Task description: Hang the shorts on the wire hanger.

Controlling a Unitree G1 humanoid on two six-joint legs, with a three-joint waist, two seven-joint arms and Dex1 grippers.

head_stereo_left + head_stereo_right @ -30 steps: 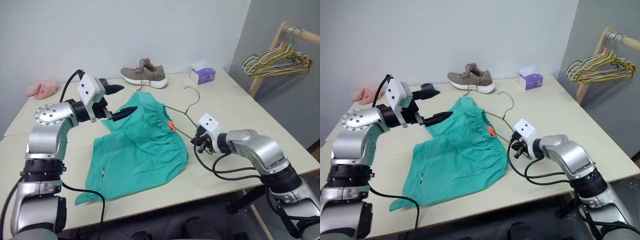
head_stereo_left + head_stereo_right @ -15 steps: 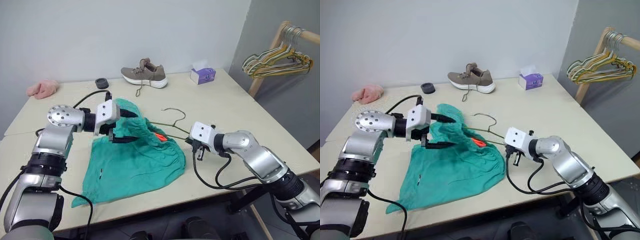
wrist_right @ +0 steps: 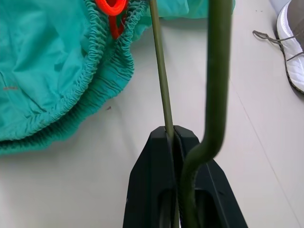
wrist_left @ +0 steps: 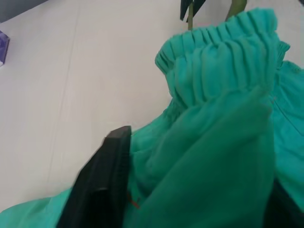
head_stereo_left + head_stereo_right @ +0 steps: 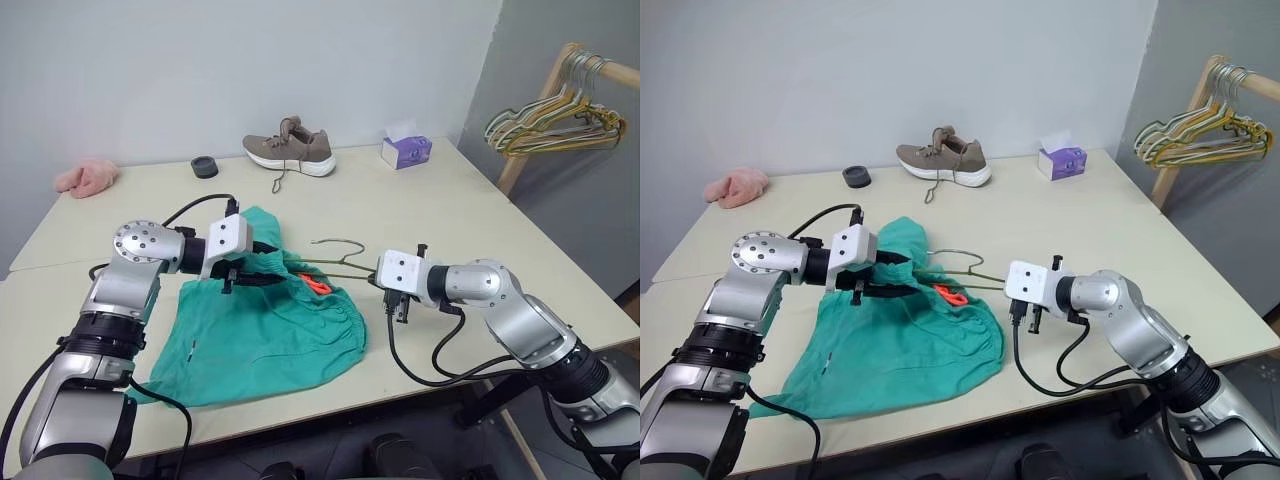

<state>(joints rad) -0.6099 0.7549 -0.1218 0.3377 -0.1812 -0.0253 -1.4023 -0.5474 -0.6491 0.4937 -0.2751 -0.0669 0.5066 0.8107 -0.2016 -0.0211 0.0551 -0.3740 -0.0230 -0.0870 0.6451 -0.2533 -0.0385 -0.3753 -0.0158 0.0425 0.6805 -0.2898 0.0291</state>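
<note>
Right now I see the shorts (image 5: pixel 265 335) lying rumpled on the pale table (image 5: pixel 450 215) near its front edge, teal cloth with a gathered elastic waistband and an orange tag (image 5: pixel 318 284) at the waist. My left gripper (image 5: pixel 258 265) reaches across from the left with its black fingers closing on a bunched fold of the waistband. Just beside it, the wire hanger (image 5: pixel 340 262), thin olive wire, runs into the waistband, its curved hook raised over the table. My right gripper (image 3: pixel 173 142) has its jaws pinched tight on that wire, forearm low over the table. Farther back sit a tan shoe (image 5: pixel 290 146), a small dark round object (image 5: pixel 204 166), a purple tissue box (image 5: pixel 405 149) and a pink fluffy cloth (image 5: pixel 86 177). Bunched hangers (image 5: pixel 555 120) hang on a wooden rack at the right
</note>
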